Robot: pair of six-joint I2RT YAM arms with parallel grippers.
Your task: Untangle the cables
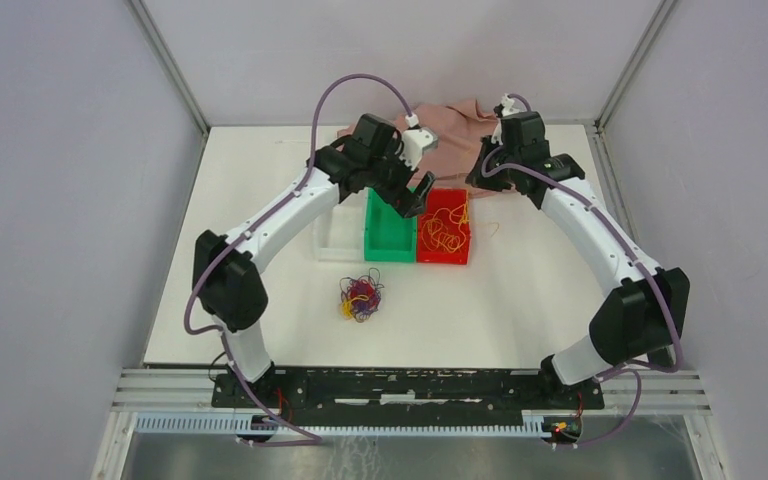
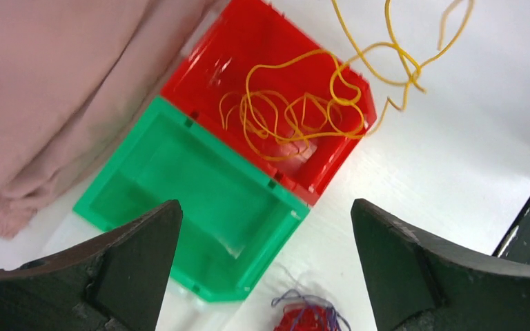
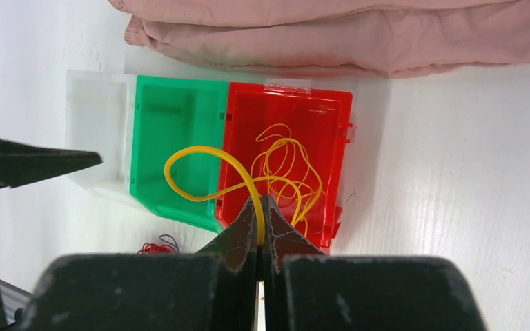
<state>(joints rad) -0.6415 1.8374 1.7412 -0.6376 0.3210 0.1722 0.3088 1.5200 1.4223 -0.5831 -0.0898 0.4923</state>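
Right gripper, lower centre, pinches a light, limp yellow cord piled in the red bin. Left gripper gapes empty. A tangle, seemingly red and purple, lies mid-table; grasp a loose loop.

A clear bin, a green bin and a red bin stand in a row on the white table. A yellow cord lies coiled in the red bin. Nearer the arms sits a tangle of red, purple and yellow strands. The left gripper hangs over the green bin. The right gripper, beside the pink cloth, is perhaps closed.
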